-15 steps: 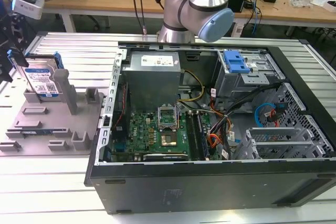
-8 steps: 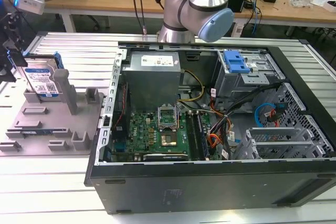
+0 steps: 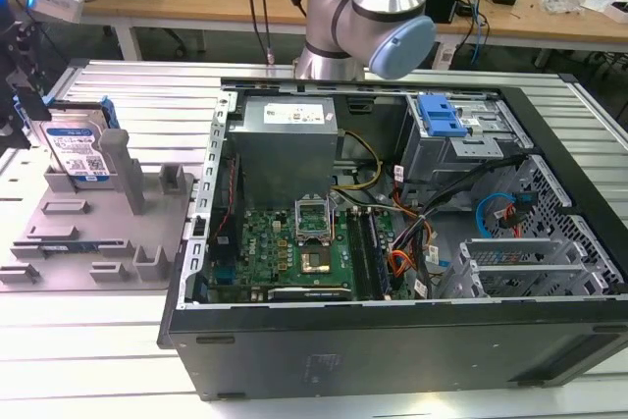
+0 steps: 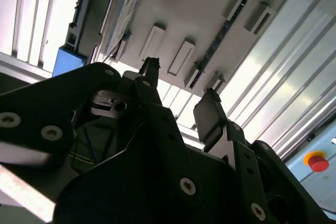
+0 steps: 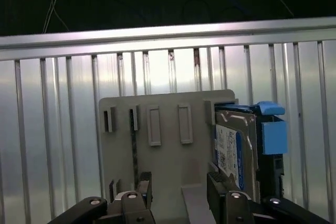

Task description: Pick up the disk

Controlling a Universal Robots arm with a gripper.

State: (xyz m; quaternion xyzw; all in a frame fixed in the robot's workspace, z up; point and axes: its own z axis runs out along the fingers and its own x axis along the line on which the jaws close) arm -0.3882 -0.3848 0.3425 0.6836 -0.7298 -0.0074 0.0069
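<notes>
Near the grey fixture [image 5: 168, 166], pincer [image 5: 179, 184] spread wide and empty, disk [image 5: 234, 148] upright on edge close by.

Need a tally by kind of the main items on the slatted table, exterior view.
Disk: 1, upright in the fixture
Grey fixture: 1
Open computer case: 1
Blue drive caddy: 1, inside the case
Total: 4

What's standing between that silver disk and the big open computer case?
In the exterior view, the upright posts of the grey fixture stand between the disk and the computer case.
</notes>
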